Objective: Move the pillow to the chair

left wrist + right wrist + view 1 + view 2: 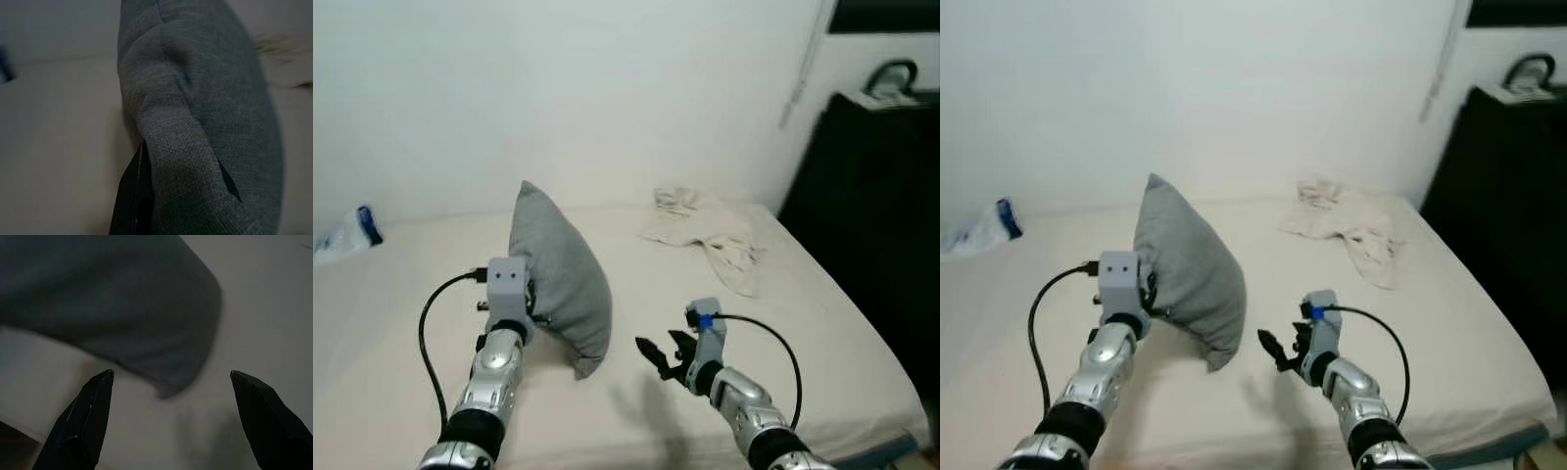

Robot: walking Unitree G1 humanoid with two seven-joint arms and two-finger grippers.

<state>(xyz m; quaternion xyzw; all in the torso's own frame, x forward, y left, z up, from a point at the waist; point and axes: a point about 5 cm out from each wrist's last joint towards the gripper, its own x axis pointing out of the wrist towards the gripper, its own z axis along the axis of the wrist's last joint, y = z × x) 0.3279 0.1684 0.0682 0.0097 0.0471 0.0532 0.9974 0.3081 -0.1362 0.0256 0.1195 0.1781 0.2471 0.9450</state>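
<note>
Grey woven fabric covers the pillow [560, 277], which stands on end above the cream bed [401, 323], one corner pointing up and the lowest corner hanging just over the sheet. No brand, label or lettering can be read on it or on anything else in view.

The left gripper [534, 311] has the pillow by its near edge: in the left wrist view a fold of the grey cloth is pinched between the two black fingers [133, 196], which are closed tight on it, one showing as a dark blade on each side of the fold. The left arm rises from the bed's near side, with a black cable looping off the wrist.

The right gripper [171, 377] hovers low over the sheet just beside the pillow's bottom corner, on its right, not touching it. Its fingers [85, 423] are spread wide and hold nothing; in the right wrist view the pillow's rounded lower corner sits between and beyond the two tips.

Farther back on the bed, near the wall, lies a crumpled cream cloth [710, 230]. At the bed's far left edge sits a clear bag with blue on it [347, 233], its markings too blurred to read. A dark piece of furniture [876, 215] stands to the right of the bed.
</note>
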